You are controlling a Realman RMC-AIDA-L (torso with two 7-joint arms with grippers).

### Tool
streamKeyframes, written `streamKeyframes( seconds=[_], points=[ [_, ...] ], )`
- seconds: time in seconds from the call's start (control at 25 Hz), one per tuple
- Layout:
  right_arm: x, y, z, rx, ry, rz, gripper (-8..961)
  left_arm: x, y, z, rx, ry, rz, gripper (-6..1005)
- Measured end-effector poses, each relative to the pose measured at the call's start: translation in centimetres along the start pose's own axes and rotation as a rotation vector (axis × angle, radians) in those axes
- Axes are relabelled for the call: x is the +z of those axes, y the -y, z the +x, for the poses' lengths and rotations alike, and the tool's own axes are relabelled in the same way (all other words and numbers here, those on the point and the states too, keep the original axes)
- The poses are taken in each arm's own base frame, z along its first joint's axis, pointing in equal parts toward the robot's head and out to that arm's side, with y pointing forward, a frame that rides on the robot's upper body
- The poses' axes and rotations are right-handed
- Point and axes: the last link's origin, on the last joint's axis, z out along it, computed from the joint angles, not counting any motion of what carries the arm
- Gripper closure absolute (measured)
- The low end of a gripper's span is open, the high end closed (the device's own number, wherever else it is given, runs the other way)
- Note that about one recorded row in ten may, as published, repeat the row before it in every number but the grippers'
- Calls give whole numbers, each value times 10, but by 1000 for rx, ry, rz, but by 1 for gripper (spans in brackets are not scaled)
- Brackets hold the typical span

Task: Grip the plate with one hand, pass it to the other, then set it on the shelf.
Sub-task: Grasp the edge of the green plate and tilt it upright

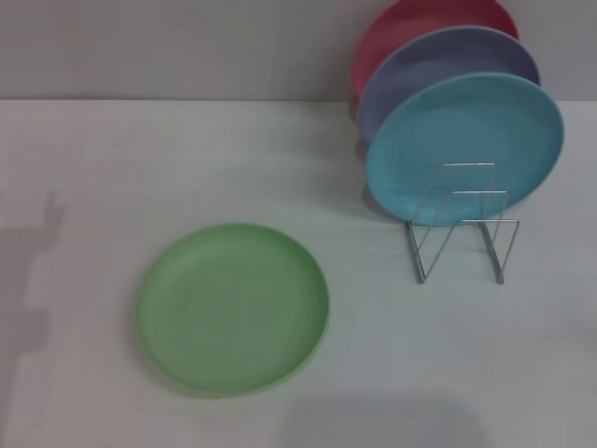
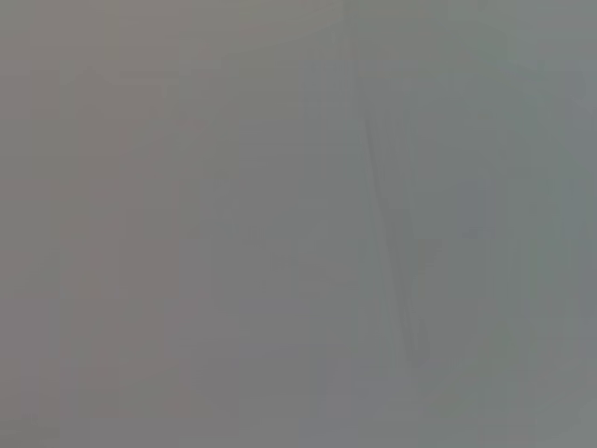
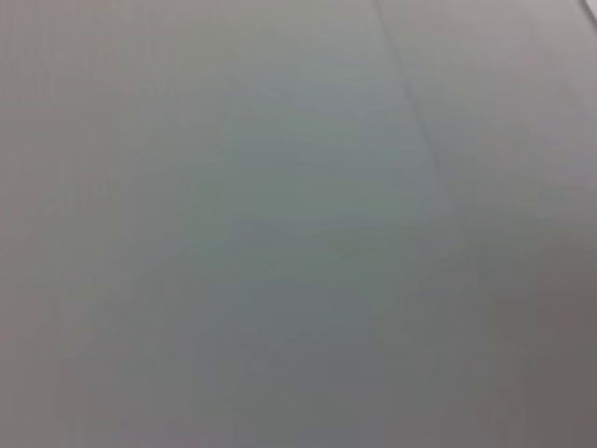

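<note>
Neither gripper is in sight from the head camera, and both wrist cameras return only blank grey, so arm pose and finger state cannot be told, and nothing can be placed against them. The light green plate [image 1: 233,308] lies flat on the white table [image 1: 84,168], toward its left front. Well apart, back right, the silver wire rack [image 1: 464,224] holds a sky-blue plate [image 1: 465,140] upright, a lavender plate [image 1: 438,65] and red plate [image 1: 410,23] behind. The rack's front slots hold no plate.
</note>
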Motion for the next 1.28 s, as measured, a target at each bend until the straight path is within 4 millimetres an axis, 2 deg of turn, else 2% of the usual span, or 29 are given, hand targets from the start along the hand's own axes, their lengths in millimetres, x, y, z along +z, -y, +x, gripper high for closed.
streamKeyframes(
  seconds=[0.08,0.12,0.16,0.24,0.36,0.4,0.44,0.6,0.64,0.76,0.8,1.0,1.04,1.12,1.16,1.2,1.24,1.28],
  points=[
    [0,0,0,0,-2,-1,128,4,-1,13,8,35,-33,209],
    [1,-1,1,1,-4,-2,129,4,-1,13,8,35,-33,208],
    [1,-1,1,1,-6,-2,129,9,-2,31,-19,88,-76,208],
    [1,-2,2,2,-8,-3,129,12,-6,49,-66,130,-112,209],
    [1,-2,3,2,-13,-2,129,12,-8,54,-84,143,-123,210],
    [1,-2,3,2,-16,-1,128,15,-14,74,-169,204,-165,210],
    [1,-2,3,2,-16,-1,128,15,-14,74,-169,204,-165,210],
    [0,-2,4,2,-21,1,128,22,-15,99,-246,299,-215,211],
    [0,-2,4,2,-21,1,129,24,-15,106,-235,320,-233,212],
    [-1,-2,4,2,-23,0,130,26,-17,112,-205,338,-258,213],
    [-1,-2,4,2,-24,0,130,29,-26,121,-99,375,-328,213],
    [0,-2,5,4,-33,-1,129,29,-31,122,-39,446,-391,218],
    [0,-2,5,4,-33,-1,129,29,-37,124,-19,565,-473,219],
    [0,-3,7,7,-41,-4,128,24,-43,116,-12,679,-530,222],
    [0,-4,7,8,-44,-6,128,24,-43,116,-12,679,-530,223],
    [0,-5,8,10,-51,-11,128,21,-49,106,-7,743,-560,224],
    [0,-5,8,10,-51,-11,128,21,-49,106,-7,743,-560,225],
    [-1,-5,8,10,-52,-12,128,20,-51,95,-17,786,-571,226]
  ],
)
